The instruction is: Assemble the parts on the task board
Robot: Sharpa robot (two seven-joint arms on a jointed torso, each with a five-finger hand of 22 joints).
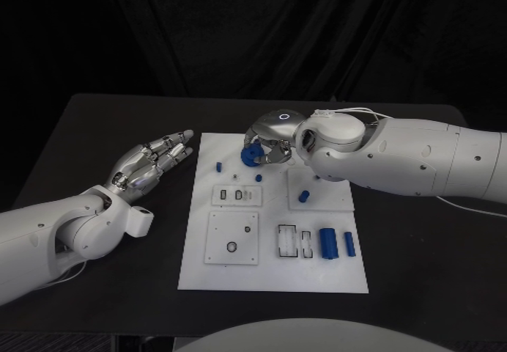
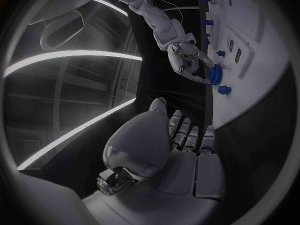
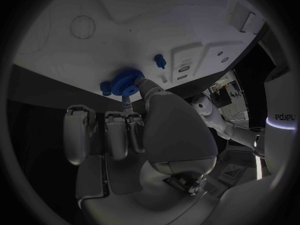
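Black table — dark curtain behind

The desk is black, and the board in the middle of the frame is white. The small parts on it are blue: a toothed blue gear near the top, a blue peg at centre, two blue cylinders at lower right. Both arms are white; the left hand and right hand are silver.

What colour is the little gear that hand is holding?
Blue; the gear shows best in the right wrist view.
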